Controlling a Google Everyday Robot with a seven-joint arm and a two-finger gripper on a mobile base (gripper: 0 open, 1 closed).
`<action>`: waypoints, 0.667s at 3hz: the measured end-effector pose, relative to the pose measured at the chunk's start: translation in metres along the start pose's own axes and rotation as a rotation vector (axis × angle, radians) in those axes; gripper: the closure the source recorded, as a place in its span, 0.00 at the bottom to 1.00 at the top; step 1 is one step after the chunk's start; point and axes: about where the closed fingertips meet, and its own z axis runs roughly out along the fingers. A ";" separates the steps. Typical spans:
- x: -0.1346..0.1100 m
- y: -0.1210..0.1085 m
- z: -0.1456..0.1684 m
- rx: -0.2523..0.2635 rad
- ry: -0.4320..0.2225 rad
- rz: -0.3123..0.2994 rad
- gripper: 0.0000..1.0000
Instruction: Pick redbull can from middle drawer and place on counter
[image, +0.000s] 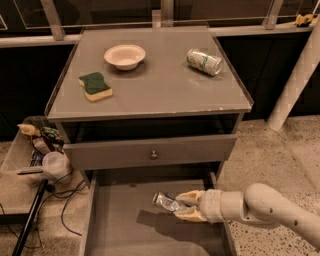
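Grey counter (150, 97) — hand (183, 206) round can (166, 201) in drawer (122, 236)

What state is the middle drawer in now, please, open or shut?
Open: the middle drawer is pulled out, its floor exposed below the knobbed drawer front. The gripper is above that floor, shut on the redbull can.

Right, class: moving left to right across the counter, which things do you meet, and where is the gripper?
Sponge, bowl, white-and-green can. The gripper is lower down, over the middle drawer, shut on the redbull can.
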 end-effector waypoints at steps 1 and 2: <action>-0.036 -0.021 -0.036 0.042 0.026 -0.013 1.00; -0.073 -0.047 -0.072 0.104 0.122 -0.037 1.00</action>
